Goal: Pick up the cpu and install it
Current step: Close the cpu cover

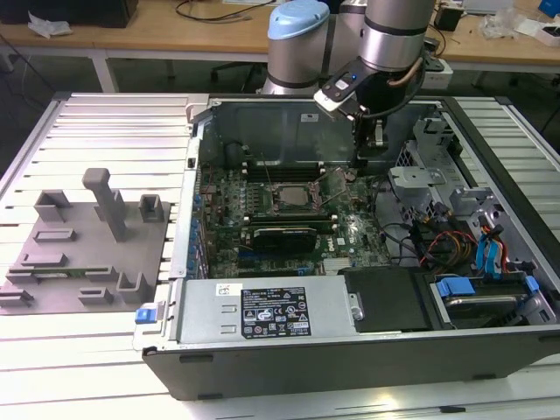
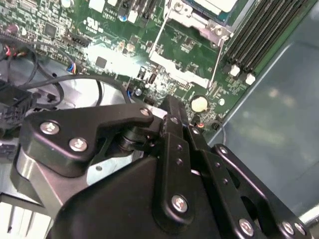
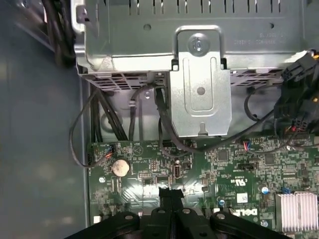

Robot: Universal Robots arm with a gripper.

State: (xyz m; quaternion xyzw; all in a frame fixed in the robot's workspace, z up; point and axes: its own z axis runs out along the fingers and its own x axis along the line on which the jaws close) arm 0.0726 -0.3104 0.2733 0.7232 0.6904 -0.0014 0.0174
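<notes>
- Although the cpu [image 2: 214,4] is square and so shows no long axis, its edges run parallel to the dark memory slots [image 2: 259,35] beside it.
- It lies flat with its pale, shiny top facing up, seated inside the socket's metal frame [image 2: 192,17] on the green motherboard [image 1: 262,249].
- 2 thin wire levers reach out from the frame's sides.
- The gripper [image 1: 361,156] hangs inside the case, apart from the cpu and toward the exterior view's right of the socket.
- Its 2 black fingers [image 3: 164,196] are clenched together with nothing between them.
- In both wrist views the tips point down at the board near a round coin battery [image 3: 120,167]. They do not touch the board.
- A folded metal drive cage [image 3: 199,74] with black cables looping under it stands just past the board's edge.
- A finned silver heat sink [image 3: 296,206] sits on the board.
- The open computer case [image 1: 350,367] lies on its side on a white slatted table [image 1: 52,350].
- Its grey power supply [image 1: 262,311] is along the near wall, and blue cables [image 1: 490,254] are bundled at the exterior view's right.
- On the exterior view's left of the case, a grey fixture block [image 1: 87,236] with posts and pockets rests on the table.
- Wooden workbenches [image 1: 219,35] cross the room behind the arm.
</notes>
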